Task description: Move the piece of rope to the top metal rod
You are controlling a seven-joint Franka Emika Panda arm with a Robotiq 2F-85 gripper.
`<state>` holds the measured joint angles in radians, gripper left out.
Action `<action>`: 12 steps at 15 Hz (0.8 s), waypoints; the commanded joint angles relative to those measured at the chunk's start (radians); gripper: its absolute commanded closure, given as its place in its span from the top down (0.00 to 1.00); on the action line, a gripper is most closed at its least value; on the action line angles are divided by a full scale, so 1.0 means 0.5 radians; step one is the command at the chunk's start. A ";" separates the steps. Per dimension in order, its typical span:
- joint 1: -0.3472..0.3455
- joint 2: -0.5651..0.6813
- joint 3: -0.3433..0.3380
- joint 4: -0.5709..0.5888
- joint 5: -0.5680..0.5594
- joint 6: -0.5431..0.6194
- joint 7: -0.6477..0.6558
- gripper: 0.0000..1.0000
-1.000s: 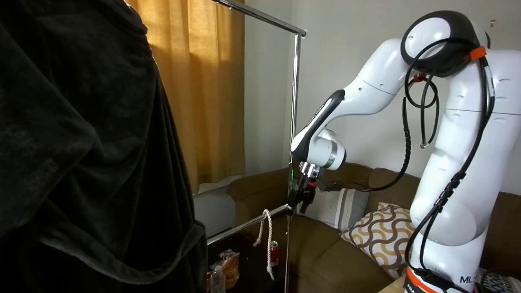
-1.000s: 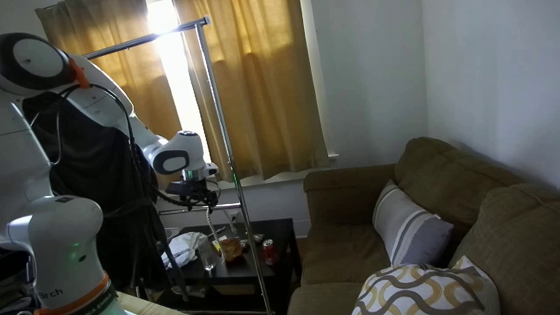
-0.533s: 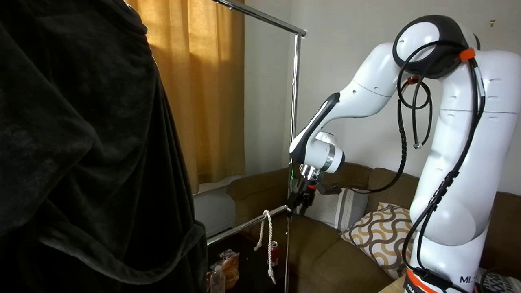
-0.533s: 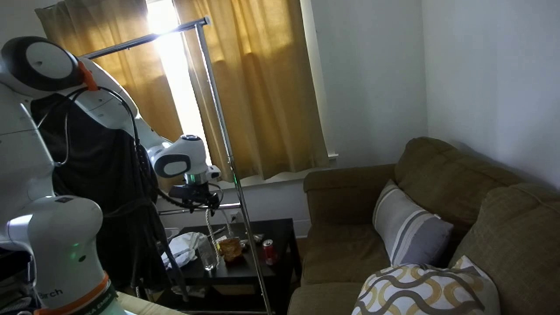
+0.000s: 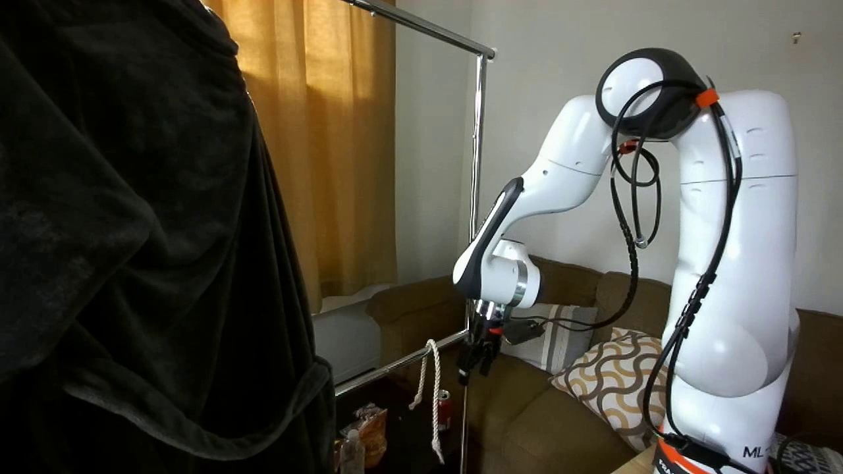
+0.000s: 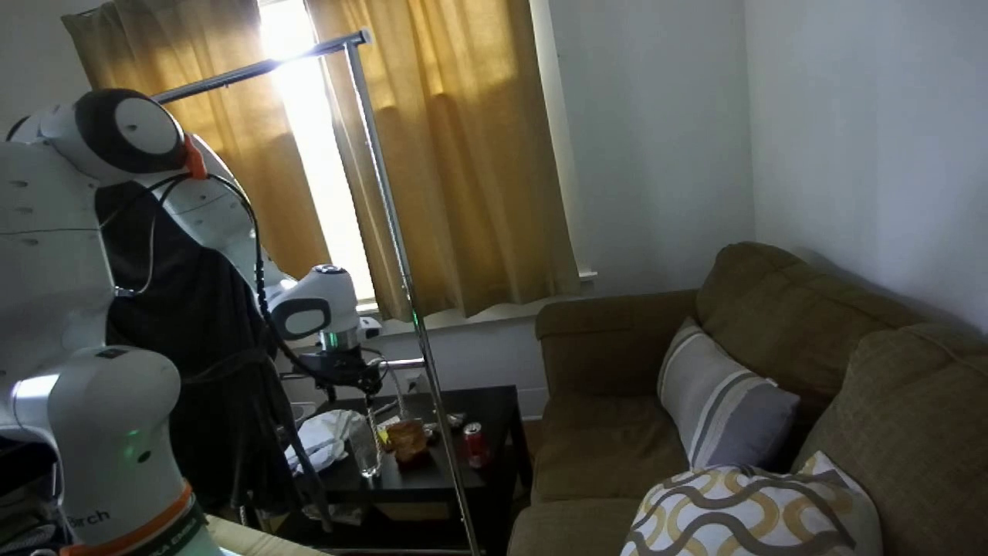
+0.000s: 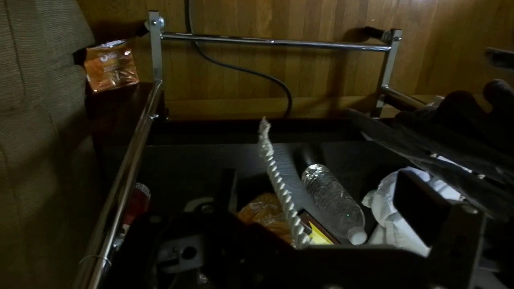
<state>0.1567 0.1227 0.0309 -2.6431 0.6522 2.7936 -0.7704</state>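
Wrist view: the 2 fingers point(image 7: 419, 208) stand spread wide, the rope point(image 7: 282, 190) framed by their gap. It drapes over the lower rod point(image 5: 392, 367) in an exterior view; I'd centre on it, pinch just below that rod, then lift it wholly clear toward the top rod point(image 5: 428, 28).

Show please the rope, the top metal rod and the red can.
Rope point(image 7: 282, 187): wrist view, one hanging strand.
Top metal rod point(image 5: 425, 26): in an exterior view, visible stretch.
Red can point(image 6: 475, 448): in an exterior view, side.

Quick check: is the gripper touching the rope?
Apart. In an exterior view, a plain gap shows between the gripper, its jaws open, and the hanging rope.
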 commanded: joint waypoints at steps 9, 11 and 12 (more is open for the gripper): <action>-0.494 0.548 0.854 0.430 1.159 0.839 -0.824 1.00; -0.527 0.627 0.870 0.441 1.125 0.884 -0.929 1.00; -0.554 0.676 0.878 0.451 1.101 0.891 -0.975 1.00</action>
<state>-0.0687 0.3754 0.4321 -2.4464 1.1869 3.1977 -1.1652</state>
